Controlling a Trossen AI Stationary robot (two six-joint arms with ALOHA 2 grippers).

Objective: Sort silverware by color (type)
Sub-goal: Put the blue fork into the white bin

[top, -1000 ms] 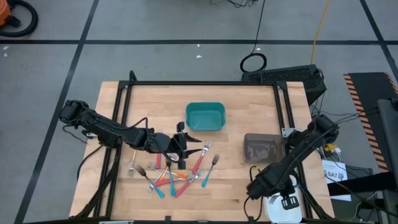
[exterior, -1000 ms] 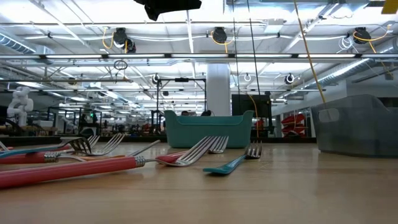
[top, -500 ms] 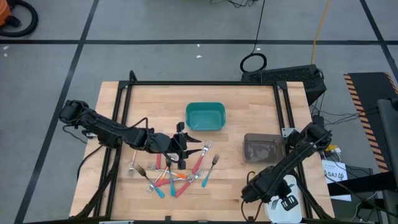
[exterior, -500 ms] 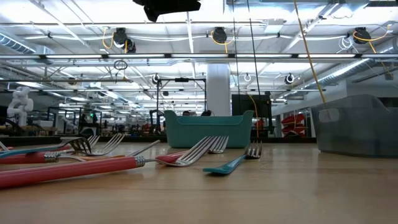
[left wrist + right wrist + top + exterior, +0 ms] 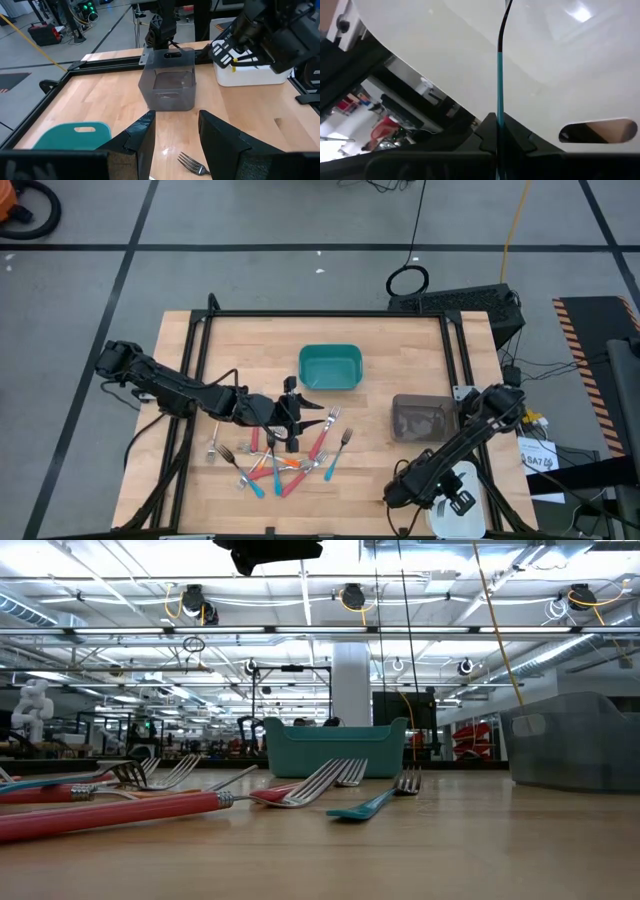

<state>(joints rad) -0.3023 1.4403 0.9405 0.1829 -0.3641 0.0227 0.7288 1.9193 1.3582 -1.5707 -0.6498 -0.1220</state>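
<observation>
Early in the sort. I see most forks loose in a pile mid-table. Left gripper hangs above it, fingers apart, empty. Right gripper pinches a teal-handled fork over the white bin.

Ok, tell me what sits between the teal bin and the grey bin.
Only bare table shows between the teal bin and the grey bin in the high view; the forks lie nearer the front.
</observation>
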